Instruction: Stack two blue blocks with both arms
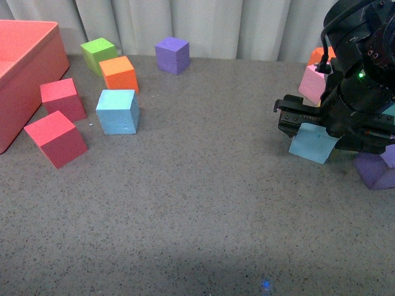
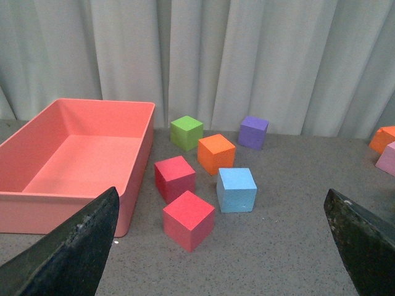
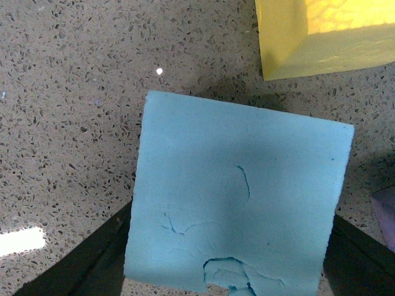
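My right gripper [image 1: 313,137] is closing on a light blue block [image 1: 313,143] at the right of the front view, just above the grey table. In the right wrist view this block [image 3: 241,197] fills the frame, with a small notch on its face, between the two black fingers [image 3: 92,259]. The other light blue block [image 1: 117,111] rests on the table at the left; it also shows in the left wrist view [image 2: 236,189]. My left gripper [image 2: 225,246] is open and empty, well short of that block. The left arm is out of the front view.
A large red bin [image 1: 24,68] stands at the far left. Two red cubes [image 1: 57,137], an orange cube [image 1: 119,74], a green cube [image 1: 99,54] and a purple cube [image 1: 172,55] lie round the left blue block. Pink [image 1: 313,84], orange and purple [image 1: 374,170] cubes sit by the right arm. A yellow cube [image 3: 321,34] lies near the right blue block.
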